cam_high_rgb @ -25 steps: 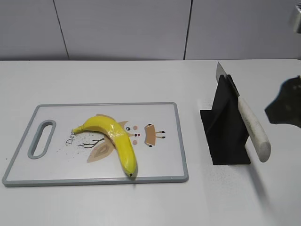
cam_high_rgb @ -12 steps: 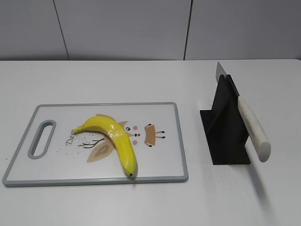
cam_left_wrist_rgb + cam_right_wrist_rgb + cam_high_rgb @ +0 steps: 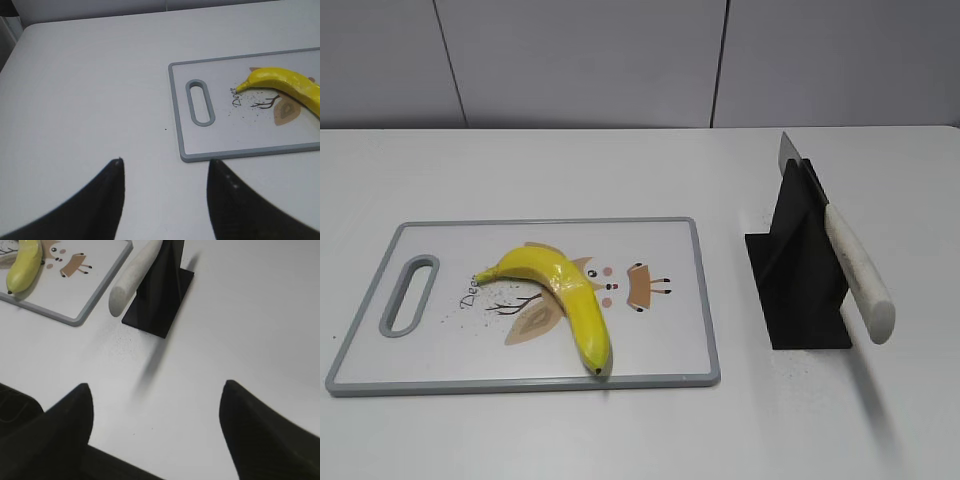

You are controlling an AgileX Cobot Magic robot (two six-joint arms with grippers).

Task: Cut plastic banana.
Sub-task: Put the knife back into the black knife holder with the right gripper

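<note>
Gone from the exterior view is our right arm, which showed at its right edge a second ago. Both the left end effector and right end effector hang wide open, empty, over the bench — banana uncut on the cutting board, knife propped in its black stand.

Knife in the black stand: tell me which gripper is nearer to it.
Right. The right gripper hovers open over bare table just past the knife handle's end; the left gripper hangs open beyond the cutting board's handle end, across from it.
</note>
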